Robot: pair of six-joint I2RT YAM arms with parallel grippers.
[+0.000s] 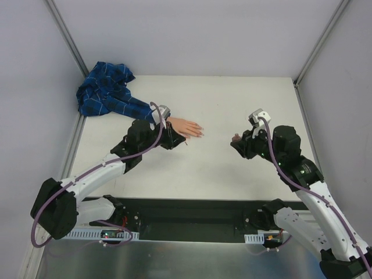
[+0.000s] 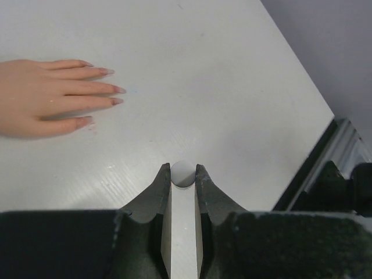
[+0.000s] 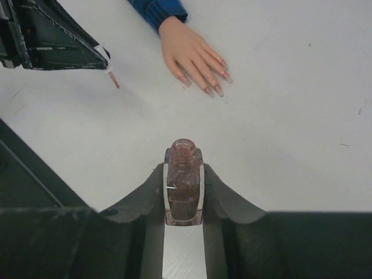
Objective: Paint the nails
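The pale peach fake hand (image 1: 181, 126) lies flat on the white table (image 1: 232, 99), and its crumpled blue plaid sleeve (image 1: 107, 93) trails toward the far left corner. Its pinkish-mauve nails (image 2: 118, 90) point to the right. Just beside the hand, the left gripper (image 1: 172, 140) pinches a small whitish round cap (image 2: 183, 173), and a thin red-tipped brush (image 3: 113, 78) pokes out by its fingers. Well apart to the right, the right gripper (image 1: 238, 143) is clamped on a small open glass bottle of dark pink polish (image 3: 183, 180).
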